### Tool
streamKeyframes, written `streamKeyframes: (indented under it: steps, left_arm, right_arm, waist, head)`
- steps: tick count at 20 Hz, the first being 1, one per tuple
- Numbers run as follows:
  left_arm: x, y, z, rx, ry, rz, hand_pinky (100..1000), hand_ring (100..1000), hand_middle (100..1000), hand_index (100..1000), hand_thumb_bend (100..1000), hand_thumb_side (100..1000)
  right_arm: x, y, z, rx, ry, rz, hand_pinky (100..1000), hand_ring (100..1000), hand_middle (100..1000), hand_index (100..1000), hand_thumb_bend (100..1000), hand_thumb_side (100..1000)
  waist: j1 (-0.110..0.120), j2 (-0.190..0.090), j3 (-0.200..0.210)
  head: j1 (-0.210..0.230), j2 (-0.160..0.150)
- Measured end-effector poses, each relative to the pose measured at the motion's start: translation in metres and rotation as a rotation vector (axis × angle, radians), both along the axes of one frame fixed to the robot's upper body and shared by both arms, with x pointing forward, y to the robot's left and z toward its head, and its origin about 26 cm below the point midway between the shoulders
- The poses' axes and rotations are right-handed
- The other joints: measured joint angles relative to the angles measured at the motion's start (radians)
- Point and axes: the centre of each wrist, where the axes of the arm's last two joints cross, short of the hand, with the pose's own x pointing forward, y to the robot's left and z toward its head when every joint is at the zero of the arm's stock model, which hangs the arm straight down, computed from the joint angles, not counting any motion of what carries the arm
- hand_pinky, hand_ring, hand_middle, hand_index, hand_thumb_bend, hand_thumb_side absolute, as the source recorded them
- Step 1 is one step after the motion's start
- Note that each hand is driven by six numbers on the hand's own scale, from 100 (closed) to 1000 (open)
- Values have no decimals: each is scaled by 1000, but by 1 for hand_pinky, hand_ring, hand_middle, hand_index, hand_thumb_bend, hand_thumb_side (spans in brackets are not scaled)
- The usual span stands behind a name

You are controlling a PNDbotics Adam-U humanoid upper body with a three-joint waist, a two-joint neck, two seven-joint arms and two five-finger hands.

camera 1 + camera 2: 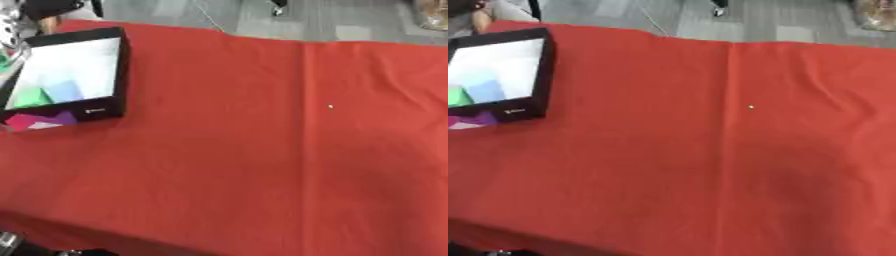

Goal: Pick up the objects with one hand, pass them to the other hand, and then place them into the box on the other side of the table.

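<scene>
One box (121, 70) stands at the upper left of the frame on the desk (262, 165), which a red cloth covers. The box has black walls and a white floor. Inside it, in the lower left corner, lie two blocks: one green piece (31, 97) and one light blue piece (68, 91), which touch each other. On the outside of the box, on its lower wall, is a magenta and purple print. One small white speck (330, 106) lies right of the centre, well apart from the box. I cannot tell from either view if the fingers are apart or together.
</scene>
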Motion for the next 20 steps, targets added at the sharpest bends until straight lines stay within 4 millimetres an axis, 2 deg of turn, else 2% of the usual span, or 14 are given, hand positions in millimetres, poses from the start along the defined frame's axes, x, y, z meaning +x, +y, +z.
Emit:
streamKeyframes:
  steps: [3,6,7,10,14,15,16,17,18,19,20]
  left_arm:
    - [1,-9,-5,-17,-273,-160,785,758,761,810,813,670]
    - [5,-19,-21,-77,-448,-281,768,731,732,763,716,640]
    - [7,-24,-27,-102,-485,-309,758,713,708,742,675,617]
    - [13,-39,-37,-153,-566,-357,748,697,687,732,637,572]
    - [16,-44,-29,-81,-625,-354,747,701,692,745,613,556]
    - [17,-44,-25,-59,-642,-353,722,704,708,804,508,360]
    - [17,-41,2,13,-728,-369,714,692,700,803,523,315]
    - [11,-35,46,115,-854,-391,701,684,695,804,544,291]
    - [-3,-28,92,223,-973,-409,695,680,693,813,622,298]
    - [-22,-23,130,317,-1064,-428,685,681,704,830,782,368]
    - [-41,-21,160,390,-1126,-454,685,681,704,830,782,368]
  right_arm:
    - [-1,1,-3,0,7,9,782,761,700,932,100,962]
    - [-2,2,-3,-1,-3,43,785,775,693,898,100,951]
    - [-3,1,-1,-3,-15,51,785,774,677,876,100,930]
    - [-7,-5,9,-8,-85,38,781,751,621,835,100,872]
    - [-16,-18,32,-23,-218,-55,780,745,613,824,100,845]
    - [-17,-20,38,-29,-247,-75,805,727,679,773,100,689]
    - [-17,-28,59,-65,-349,-114,802,722,695,766,100,641]
    - [-17,-43,94,-123,-498,-165,797,713,723,757,100,991]
    - [-22,-58,132,-182,-659,-216,794,707,732,752,100,526]
    - [-30,-70,168,-234,-809,-257,792,702,752,743,100,453]
    - [-39,-79,200,-280,-943,-288,792,702,752,743,100,453]
  waist:
    - [-10,0,3]
    - [-30,0,2]
    - [-34,0,2]
    - [-44,0,-2]
    - [-47,0,0]
    - [-49,-4,1]
    - [-53,-18,6]
    - [-58,-44,12]
    - [-60,-73,17]
    - [-61,-94,19]
    - [-61,-105,17]
  head:
    - [-24,0]
    - [-51,0]
    - [-62,0]
    - [-95,0]
    - [-125,0]
    - [-131,0]
    - [-140,0]
    - [-149,0]
    - [-156,0]
    - [-162,0]
    - [-166,0]
